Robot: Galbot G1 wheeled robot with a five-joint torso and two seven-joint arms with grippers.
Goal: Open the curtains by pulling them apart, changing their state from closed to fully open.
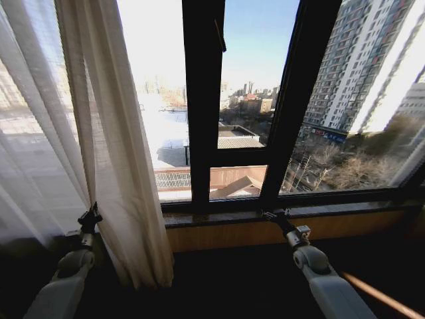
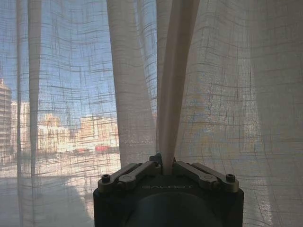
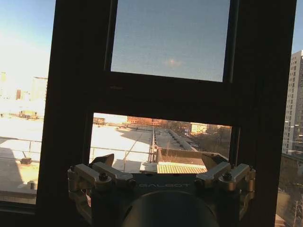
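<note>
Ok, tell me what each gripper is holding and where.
The left gripper pinches a bunched fold of the sheer curtain low down, near its inner edge. The right gripper holds nothing, open by the windowsill.

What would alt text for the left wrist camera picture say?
The left gripper is shut on a bunched pleat of the sheer off-white curtains, which hang across the whole picture. Sunlit city buildings show faintly through the fabric.

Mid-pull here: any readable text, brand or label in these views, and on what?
"GALBOT" - embossed on the dark housing of the left gripper, which is shut on a fold of the curtains.
"GALBOT" - faint, on the housing of the right gripper facing the window frame.
Signs on the distant building: too small to read.
</note>
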